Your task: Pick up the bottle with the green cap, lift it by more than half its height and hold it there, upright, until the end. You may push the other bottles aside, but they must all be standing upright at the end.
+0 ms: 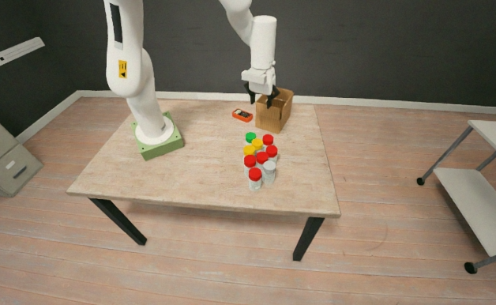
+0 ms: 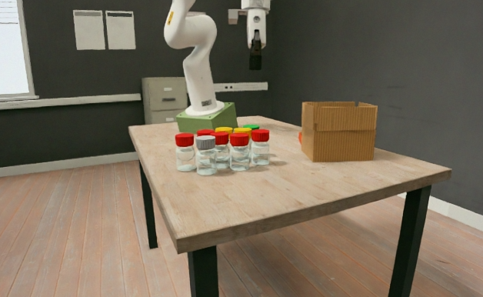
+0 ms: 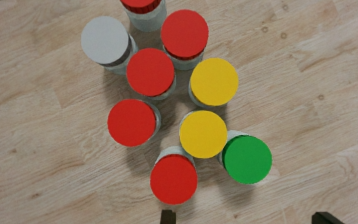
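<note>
While the tool (image 1: 261,99) hung high with its fingers apart and empty, the green-capped clear glass bottle (image 3: 247,159) stood upright far below it on the wooden counter (image 1: 198,174).

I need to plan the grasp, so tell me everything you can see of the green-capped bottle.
The green-capped bottle is a small clear jar with a flat, round green cap, standing upright on the wooden table. It sits at the edge of the bottle cluster, at the end nearer the arm's base. A yellow-capped bottle crowds one side; contact cannot be told. Its other sides look free. The open gripper hangs high above, holding nothing.
</note>
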### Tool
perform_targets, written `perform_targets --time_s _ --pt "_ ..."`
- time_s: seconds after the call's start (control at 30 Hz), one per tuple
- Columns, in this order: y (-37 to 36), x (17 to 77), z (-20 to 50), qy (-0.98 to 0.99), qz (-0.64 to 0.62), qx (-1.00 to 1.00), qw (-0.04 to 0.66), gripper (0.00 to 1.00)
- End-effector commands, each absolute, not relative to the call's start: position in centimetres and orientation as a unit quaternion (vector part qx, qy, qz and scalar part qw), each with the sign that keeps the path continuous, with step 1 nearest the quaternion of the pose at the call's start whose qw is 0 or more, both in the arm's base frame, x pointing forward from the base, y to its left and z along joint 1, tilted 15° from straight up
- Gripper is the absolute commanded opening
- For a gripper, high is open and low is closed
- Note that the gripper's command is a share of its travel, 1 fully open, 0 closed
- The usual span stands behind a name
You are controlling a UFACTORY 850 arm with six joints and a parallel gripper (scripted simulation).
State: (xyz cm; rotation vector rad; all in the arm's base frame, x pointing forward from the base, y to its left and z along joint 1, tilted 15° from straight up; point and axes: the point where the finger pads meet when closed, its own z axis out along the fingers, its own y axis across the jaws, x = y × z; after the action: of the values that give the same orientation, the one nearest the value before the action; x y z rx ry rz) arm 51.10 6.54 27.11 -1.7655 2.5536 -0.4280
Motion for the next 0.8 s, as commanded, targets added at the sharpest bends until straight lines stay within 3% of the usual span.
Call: perform_targets --time_s 0.0,0.77 --pt "6.9 50.6 26.6 0.789 -0.135 -0.599 0.000 0.79" --pt "8.2 47.7 23.8 0.645 -0.131 -0.753 -0.025 0.79"
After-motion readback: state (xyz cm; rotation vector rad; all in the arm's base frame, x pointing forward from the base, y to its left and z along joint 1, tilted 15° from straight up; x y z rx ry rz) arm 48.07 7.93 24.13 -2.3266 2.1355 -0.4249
